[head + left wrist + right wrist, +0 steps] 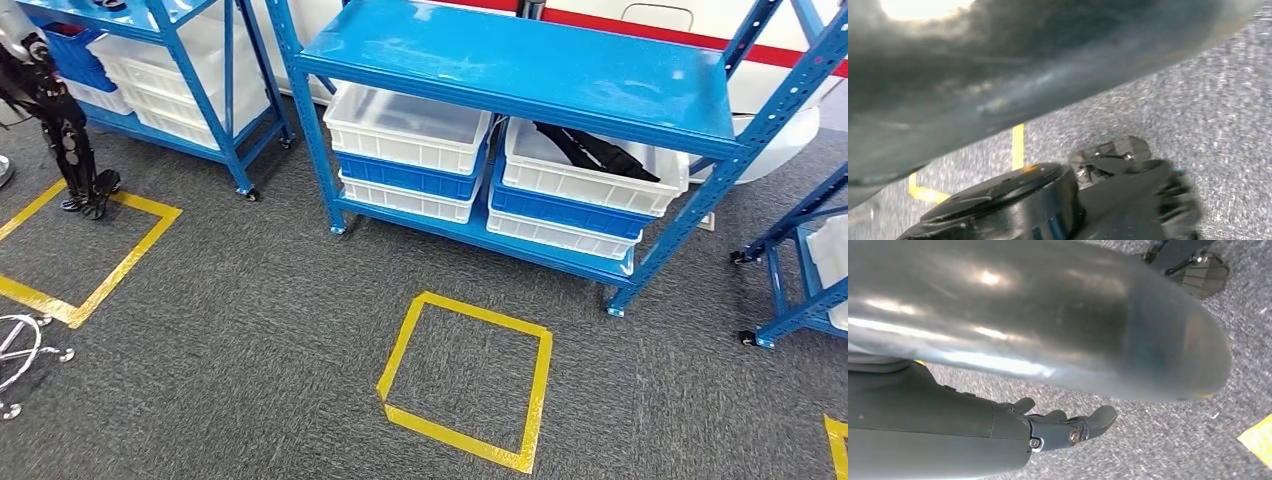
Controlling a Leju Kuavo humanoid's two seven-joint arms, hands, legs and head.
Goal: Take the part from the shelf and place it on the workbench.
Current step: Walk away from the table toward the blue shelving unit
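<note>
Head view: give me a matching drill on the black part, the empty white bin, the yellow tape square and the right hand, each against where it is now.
Things:
1. black part
2. empty white bin
3. yellow tape square
4. right hand

Places:
A. on the grey carpet in front of the blue shelf
B. hanging over the carpet, holding nothing
C. in the right top bin under the shelf board
D. top of the left stack under the shelf board

Pairs: 1-C, 2-D, 3-A, 4-B

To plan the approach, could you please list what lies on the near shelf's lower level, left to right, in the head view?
Left stack of white and blue bins → right stack of bins, its top bin holding the black part.
</note>
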